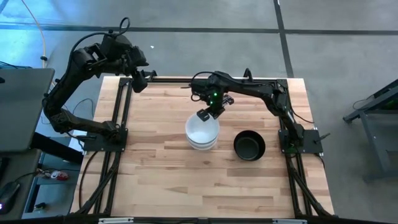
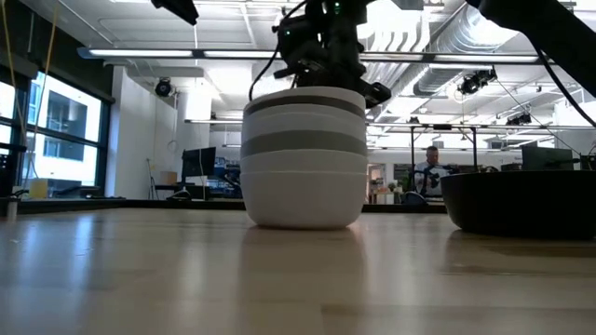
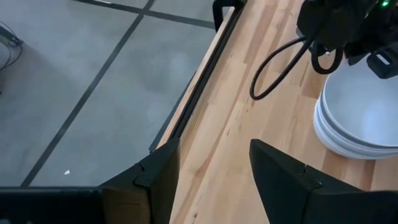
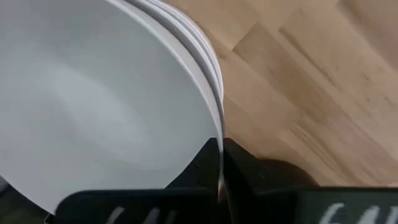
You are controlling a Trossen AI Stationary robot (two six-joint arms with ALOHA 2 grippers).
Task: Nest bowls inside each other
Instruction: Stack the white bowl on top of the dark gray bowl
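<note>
A stack of nested bowls (image 1: pixel 202 132) stands mid-table; in the low view the stack (image 2: pixel 304 158) shows white layers with a grey band. The top bowl (image 4: pixel 93 93) is glossy white. My right gripper (image 1: pixel 204 115) is over the stack's far side, shut on that top bowl's rim. A black bowl (image 1: pixel 249 145) rests on its base alone, to the right of the stack. My left gripper (image 1: pixel 139 79) hangs open above the table's far left corner, with nothing between its fingers (image 3: pixel 155 171). My right gripper pinches the top white bowl's rim (image 4: pixel 219 146) on its far side, one finger inside the bowl and one outside. The fingers come from above, pointing steeply down. The bowl sits nested in the stack, nearly level.
Black frame rails (image 1: pixel 121 112) run along the table's left, right and far edges. Bare wood (image 1: pixel 186 180) lies near the front edge. In the low view the black bowl (image 2: pixel 521 200) stands close to the right of the stack.
</note>
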